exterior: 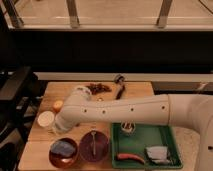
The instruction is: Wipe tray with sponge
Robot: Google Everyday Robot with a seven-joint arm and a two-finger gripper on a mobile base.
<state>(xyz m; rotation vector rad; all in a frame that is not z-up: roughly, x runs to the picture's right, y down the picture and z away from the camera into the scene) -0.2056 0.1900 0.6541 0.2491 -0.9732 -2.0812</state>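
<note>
My arm [130, 111] spans the table [137, 90] from frame right to centre left, elbow bent there. Gripper [127, 128] shows at the arm's left end, above the bowls; spread or pressed together, can't tell. Sponge [62, 148] lies in the orange bowl [50, 153], lower left, long axis roughly left-right, well apart from tray.

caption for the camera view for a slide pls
arm stretched across table near tray, sponge in orange bowl, pincer visible
</note>
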